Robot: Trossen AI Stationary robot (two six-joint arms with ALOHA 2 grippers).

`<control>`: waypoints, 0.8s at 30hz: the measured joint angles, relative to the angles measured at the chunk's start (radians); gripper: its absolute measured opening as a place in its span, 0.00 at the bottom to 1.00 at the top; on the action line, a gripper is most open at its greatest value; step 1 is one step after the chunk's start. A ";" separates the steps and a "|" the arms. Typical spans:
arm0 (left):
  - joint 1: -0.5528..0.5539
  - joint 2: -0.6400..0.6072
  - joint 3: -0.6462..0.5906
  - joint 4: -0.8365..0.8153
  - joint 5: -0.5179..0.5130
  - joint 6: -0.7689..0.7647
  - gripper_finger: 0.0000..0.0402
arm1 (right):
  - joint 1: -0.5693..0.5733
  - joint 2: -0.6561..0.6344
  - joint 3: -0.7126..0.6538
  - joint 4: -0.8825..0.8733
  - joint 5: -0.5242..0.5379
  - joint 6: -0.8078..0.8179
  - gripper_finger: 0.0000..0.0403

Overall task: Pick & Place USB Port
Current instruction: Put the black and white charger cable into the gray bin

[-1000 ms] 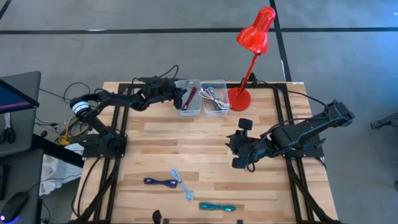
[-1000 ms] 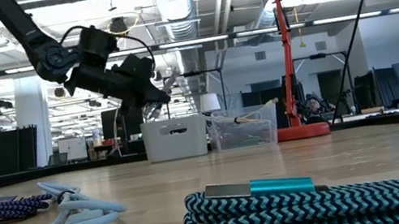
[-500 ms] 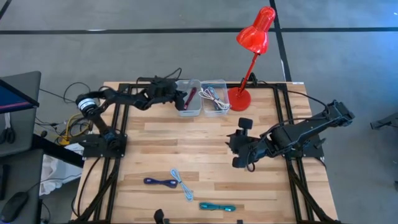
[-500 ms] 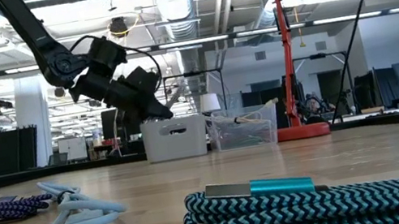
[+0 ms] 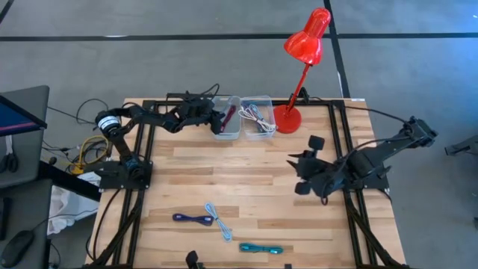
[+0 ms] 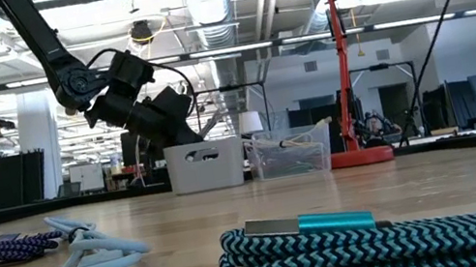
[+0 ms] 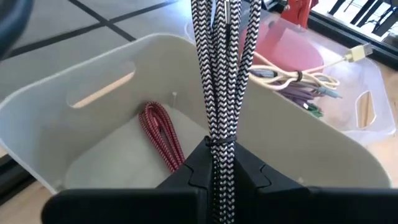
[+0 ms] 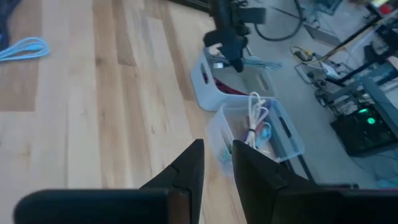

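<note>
My left gripper (image 5: 214, 117) is at the table's far side, at the left rim of the white bin (image 5: 239, 123), shut on a black-and-white braided cable bundle (image 7: 219, 74). A red cable (image 7: 163, 135) lies coiled on the bin's floor. The clear bin (image 5: 267, 112) beside it holds white and purple cables (image 7: 292, 87). My right gripper (image 5: 302, 175) hovers over the table's right half, open by a narrow gap and touching nothing. A purple cable (image 5: 193, 218), a light-blue cable (image 5: 219, 223) and a teal cable (image 5: 261, 248) lie on the near part of the table. My left gripper pinches the black-and-white bundle between its two fingers, just behind the bundle's tie band (image 7: 218, 142). The fingers lie along the strands. The bundle sticks out past the fingertips (image 7: 245, 163) over the white bin's opening, lifted clear of the bin floor.
A red desk lamp stands with its base (image 5: 287, 118) right of the clear bin, its arm rising above the table's far edge. Bare wood lies between the bins and the three cables near the front edge. A dark frame runs along the table's left and right sides.
My right arm has drawn back toward the table's right edge, away from the table's middle. My left gripper has stayed at the white bin, lowering slightly with the bundle still in its fingers.
</note>
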 joint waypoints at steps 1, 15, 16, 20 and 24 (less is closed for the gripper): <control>0.000 -0.001 0.000 0.001 0.000 0.000 0.06 | -0.007 -0.024 -0.026 0.007 0.001 0.000 0.19; 0.000 -0.001 0.000 -0.012 0.033 -0.024 0.06 | -0.119 -0.394 -0.383 0.269 -0.018 -0.127 0.19; 0.000 -0.001 0.000 -0.012 0.031 -0.027 0.06 | -0.128 -0.411 -0.397 0.289 -0.029 -0.131 0.19; 0.000 -0.001 0.000 -0.011 -0.025 -0.027 0.14 | -0.155 -0.454 -0.423 0.298 -0.047 -0.131 0.19; 0.000 -0.001 0.000 0.003 -0.059 -0.026 0.26 | -0.164 -0.455 -0.423 0.304 -0.051 -0.130 0.19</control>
